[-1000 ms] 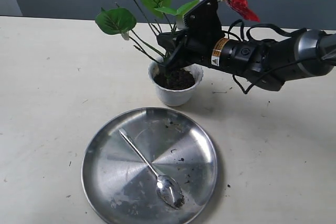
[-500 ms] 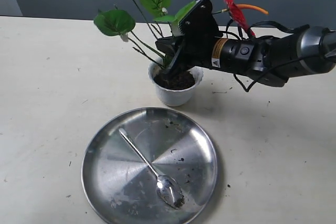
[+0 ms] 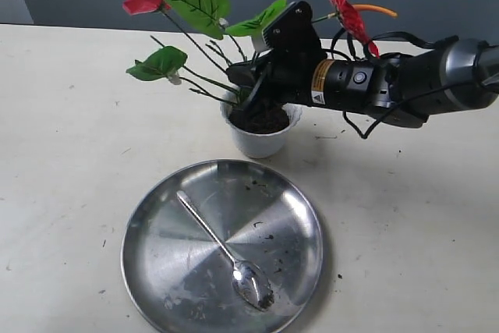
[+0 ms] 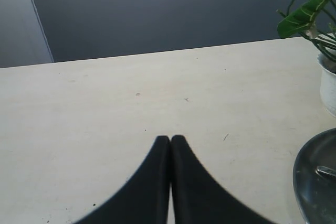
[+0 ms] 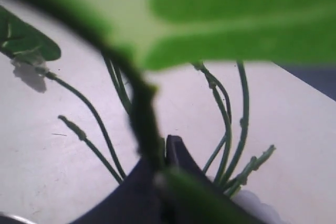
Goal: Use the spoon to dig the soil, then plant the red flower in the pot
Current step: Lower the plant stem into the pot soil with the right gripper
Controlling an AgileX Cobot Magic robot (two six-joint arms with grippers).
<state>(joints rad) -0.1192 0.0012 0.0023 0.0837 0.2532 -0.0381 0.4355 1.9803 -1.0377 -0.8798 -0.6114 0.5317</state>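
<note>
The white pot (image 3: 261,143) stands behind the steel plate, with dark soil (image 3: 263,120) inside. The red flower (image 3: 143,1) leans left out of the pot, and its second bloom (image 3: 348,4) rises behind the right arm. My right gripper (image 3: 248,96) sits at the pot's rim, shut on the flower's stem base. In the right wrist view green stems (image 5: 228,124) fan around the closed jaws of the right gripper (image 5: 165,143), partly hidden by a blurred leaf. The spoon (image 3: 222,246) lies on the plate. My left gripper (image 4: 170,139) is shut and holds nothing, and it is outside the exterior view.
The large round steel plate (image 3: 140,220) lies in front of the pot with soil crumbs on it. In the left wrist view, the plate's edge (image 4: 307,174) and the pot's side (image 4: 329,90) show at the border. The right arm (image 3: 405,83) stretches across the table's right.
The flower has swung to the left: its left bloom and leaves are now lower and further left. The right gripper has stayed at the pot's rim, dipping slightly.
</note>
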